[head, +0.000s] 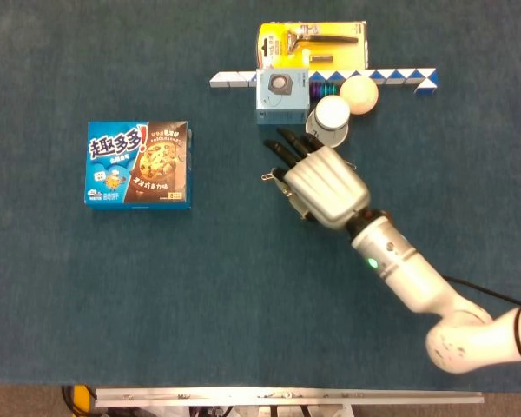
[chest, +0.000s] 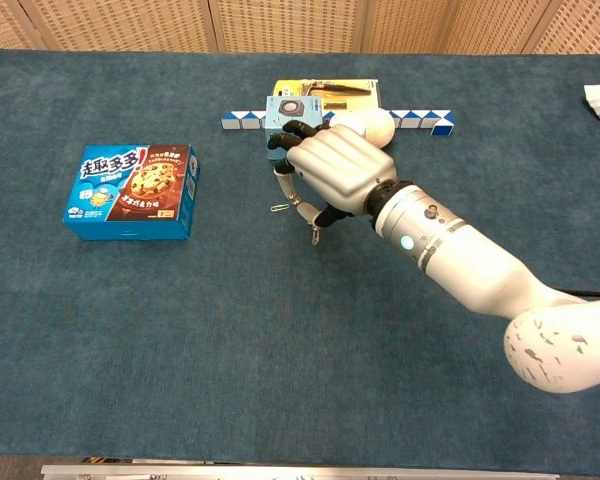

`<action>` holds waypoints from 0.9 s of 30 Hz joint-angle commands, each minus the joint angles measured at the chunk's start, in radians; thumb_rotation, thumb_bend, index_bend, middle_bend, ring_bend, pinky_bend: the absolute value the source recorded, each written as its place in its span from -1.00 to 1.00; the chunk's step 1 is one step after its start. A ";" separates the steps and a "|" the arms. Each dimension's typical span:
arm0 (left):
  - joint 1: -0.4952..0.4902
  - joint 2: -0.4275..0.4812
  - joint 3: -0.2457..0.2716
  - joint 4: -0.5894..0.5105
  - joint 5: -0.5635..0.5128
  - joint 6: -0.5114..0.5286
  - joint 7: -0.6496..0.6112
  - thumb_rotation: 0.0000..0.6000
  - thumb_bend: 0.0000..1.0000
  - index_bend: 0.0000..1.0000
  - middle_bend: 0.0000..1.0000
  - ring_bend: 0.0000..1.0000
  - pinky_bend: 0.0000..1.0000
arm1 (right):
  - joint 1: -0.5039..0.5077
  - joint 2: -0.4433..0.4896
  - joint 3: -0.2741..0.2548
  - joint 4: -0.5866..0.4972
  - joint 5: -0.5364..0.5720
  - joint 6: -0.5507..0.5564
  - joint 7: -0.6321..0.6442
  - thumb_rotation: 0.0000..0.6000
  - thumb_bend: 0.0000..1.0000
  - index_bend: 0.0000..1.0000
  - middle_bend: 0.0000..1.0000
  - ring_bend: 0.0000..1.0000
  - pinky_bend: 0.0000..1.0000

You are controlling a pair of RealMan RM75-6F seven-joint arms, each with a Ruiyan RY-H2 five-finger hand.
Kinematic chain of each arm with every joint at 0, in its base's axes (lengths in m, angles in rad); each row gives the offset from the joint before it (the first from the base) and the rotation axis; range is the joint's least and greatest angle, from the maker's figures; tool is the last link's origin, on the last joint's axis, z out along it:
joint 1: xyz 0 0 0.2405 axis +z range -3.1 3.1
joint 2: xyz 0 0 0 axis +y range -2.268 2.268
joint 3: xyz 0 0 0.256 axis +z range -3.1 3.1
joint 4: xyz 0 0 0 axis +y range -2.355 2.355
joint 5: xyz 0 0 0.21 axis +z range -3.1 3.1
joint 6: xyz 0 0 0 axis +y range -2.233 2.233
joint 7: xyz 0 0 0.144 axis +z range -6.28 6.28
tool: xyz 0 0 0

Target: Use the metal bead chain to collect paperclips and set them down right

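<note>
Right hand (chest: 337,170) over the desk (chest: 180,330), fingers (chest: 302,207) partly curled, beside a paperclip (chest: 278,208).

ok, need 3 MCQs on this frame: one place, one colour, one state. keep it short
1. Where is the cookie box?
A. left of the right hand
B. under the razor pack
C. on the white cup

2. What colour is the razor pack backing?
A. red
B. yellow
C. green

3. What is the right hand doing?
A. resting on the cookie box
B. lying flat and empty on the table
C. hovering above the table, by the paperclip

Key:
1 A, the box lies far left in both views, apart from the hand.
2 B, the card behind the razor is yellow in head view.
3 C, chest view shows the hand over the table, the clip at its left side.
</note>
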 commanded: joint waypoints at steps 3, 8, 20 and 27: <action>-0.001 -0.003 0.000 -0.002 0.002 0.001 0.009 1.00 -0.51 -0.13 -0.41 -0.66 -0.37 | -0.051 0.064 -0.047 -0.079 -0.039 0.070 -0.030 1.00 -0.27 0.14 -0.68 -0.88 -0.56; -0.003 -0.006 -0.003 -0.002 -0.002 0.000 0.014 1.00 -0.51 -0.13 -0.41 -0.66 -0.37 | -0.103 0.130 -0.089 -0.138 -0.086 0.133 -0.030 1.00 -0.27 0.14 -0.68 -0.88 -0.56; -0.029 -0.005 -0.009 -0.012 -0.009 -0.038 0.037 1.00 -0.51 -0.13 -0.41 -0.66 -0.37 | -0.237 0.250 -0.145 -0.148 -0.112 0.245 0.031 1.00 -0.27 0.14 -0.68 -0.88 -0.56; -0.046 -0.002 -0.010 -0.021 -0.003 -0.057 0.049 1.00 -0.51 -0.13 -0.41 -0.66 -0.37 | -0.287 0.261 -0.142 -0.087 -0.078 0.250 0.072 1.00 -0.27 0.14 -0.67 -0.88 -0.56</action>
